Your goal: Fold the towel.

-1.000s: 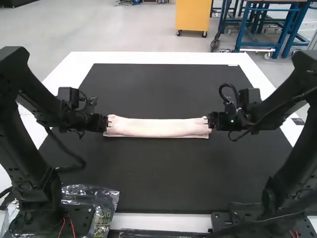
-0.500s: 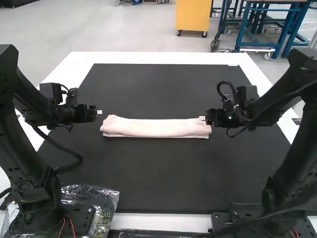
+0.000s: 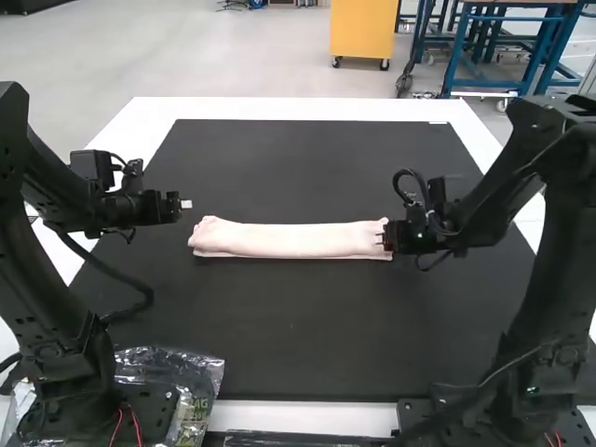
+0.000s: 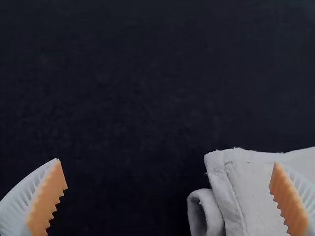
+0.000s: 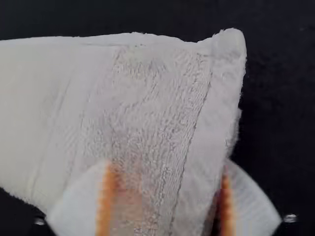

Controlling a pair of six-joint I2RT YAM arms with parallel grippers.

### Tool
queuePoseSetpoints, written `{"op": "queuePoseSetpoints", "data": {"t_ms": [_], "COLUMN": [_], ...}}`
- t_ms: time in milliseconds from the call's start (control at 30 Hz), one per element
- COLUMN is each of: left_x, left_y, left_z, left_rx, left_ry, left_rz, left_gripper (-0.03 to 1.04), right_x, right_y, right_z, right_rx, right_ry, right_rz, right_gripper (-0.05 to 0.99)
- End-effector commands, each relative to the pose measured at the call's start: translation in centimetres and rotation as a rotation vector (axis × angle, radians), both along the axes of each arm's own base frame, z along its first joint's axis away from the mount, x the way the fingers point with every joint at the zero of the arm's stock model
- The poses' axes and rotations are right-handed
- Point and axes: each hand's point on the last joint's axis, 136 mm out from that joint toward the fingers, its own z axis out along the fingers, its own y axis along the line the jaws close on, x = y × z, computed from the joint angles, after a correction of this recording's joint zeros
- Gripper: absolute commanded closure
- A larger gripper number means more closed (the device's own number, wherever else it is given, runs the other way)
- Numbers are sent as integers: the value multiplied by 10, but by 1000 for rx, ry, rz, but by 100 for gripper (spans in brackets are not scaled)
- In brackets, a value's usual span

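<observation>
In the high view the pink towel (image 3: 289,239) lies folded in a long narrow strip across the mat. My left gripper (image 3: 185,204) is off its left end, a small gap away. My right gripper (image 3: 381,239) is over the strip's right end. Widely parted fingers of the left gripper (image 4: 168,182) appear in the left wrist view, one over the layered corner of the towel (image 4: 246,196). In the right wrist view the right gripper (image 5: 167,191) stands half open, its fingers apart with the end of the towel (image 5: 147,108) between and beneath them.
A black mat (image 3: 289,326) covers most of the white table (image 3: 307,109). Crumpled clear plastic packaging (image 3: 177,372) lies beside the left arm's base, at the near edge.
The left gripper has come away from the towel's left end, leftward and slightly up the view. The right gripper stayed at its end, moving lower and partly closing. The towel has stayed nearly the same.
</observation>
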Motion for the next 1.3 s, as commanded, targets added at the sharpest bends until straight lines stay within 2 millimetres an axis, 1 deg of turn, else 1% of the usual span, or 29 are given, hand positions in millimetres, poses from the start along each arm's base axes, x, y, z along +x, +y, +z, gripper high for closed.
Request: {"op": "queuePoseSetpoints", "data": {"t_ms": [0, 67, 133, 267, 367, 433, 533, 600, 667, 733, 1000, 1067, 1167, 1267], "left_x": [5, 5, 5, 6, 6, 6, 7, 8, 8, 8, 10, 9, 8, 6], "left_y": [2, 2, 2, 2, 2, 2, 1, 0, 0, 1, 1, 1, 0, 0], "left_z": [15, 16, 15, 17, 17, 17, 19, 19, 19, 19, 23, 22, 20, 18], "left_rx": [-5, -6, -6, -5, -4, -2, 0, 1, 3, 12, 34, 38, 48, 51], "left_ry": [-42, -46, -43, -49, -48, -49, -55, -56, -57, -60, -85, -85, -85, -85], "left_rz": [-2, -6, -5, -5, -6, -8, -11, -14, -15, -18, -26, -29, -36, -37], "left_gripper": [4, 4, 4, 4, 4, 4, 4, 4, 4, 4, 4, 4, 4, 4], "right_x": [-15, -17, -14, 2, 13, 16, 17, 17, 17, 16, -5, -10, -16, -18], "right_y": [12, 6, -11, -61, -92, -102, -98, -90, -75, -51, 57, 81, 112, 136], "right_z": [-22, -28, -26, 1, 32, 51, 71, 82, 89, 94, 94, 93, 92, 89], "right_rx": [24, 20, 16, 17, 3, 12, 11, 19, 35, 54, 95, 100, 121, 124], "right_ry": [73, 93, 88, 39, -10, -36, -58, -64, -66, -66, -63, -66, -58, -53], "right_rz": [47, 34, -6, -110, -161, -169, -152, -131, -107, -62, 122, 160, 210, 246], "right_gripper": [95, 96, 96, 96, 96, 96, 96, 96, 96, 96, 96, 96, 96, 96]}}
